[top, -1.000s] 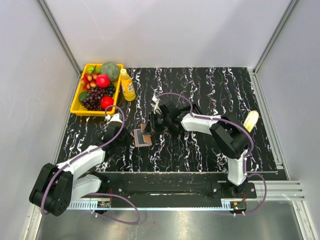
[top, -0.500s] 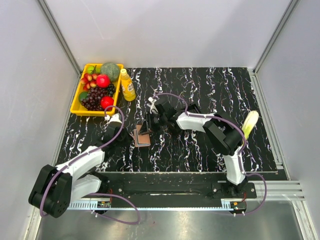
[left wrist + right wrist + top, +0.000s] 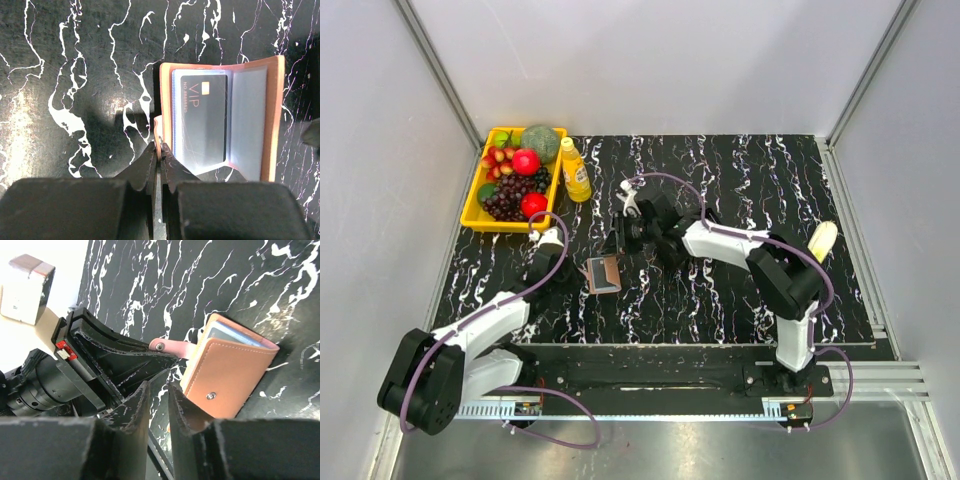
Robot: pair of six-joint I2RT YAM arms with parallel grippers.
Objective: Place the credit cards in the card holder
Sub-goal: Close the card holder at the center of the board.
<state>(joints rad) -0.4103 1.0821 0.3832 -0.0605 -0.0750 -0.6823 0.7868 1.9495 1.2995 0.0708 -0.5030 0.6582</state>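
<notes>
The black marbled worktop (image 3: 720, 290) carries the card holder (image 3: 274, 110), lying open near its middle. On the card holder's left side, the left gripper (image 3: 159, 152) is pinched tight on the snap tab, pinning the cover open. On its far side the right gripper (image 3: 159, 400) hangs close by, jaws only slightly apart and holding nothing. A dark card (image 3: 202, 117) marked VIP sits inside the card holder's left sleeve. The pale bluish edge beside it could be a second card or just the sleeve; I cannot tell. No loose card shows around the card holder, so the loading looks nearly or fully done.
</notes>
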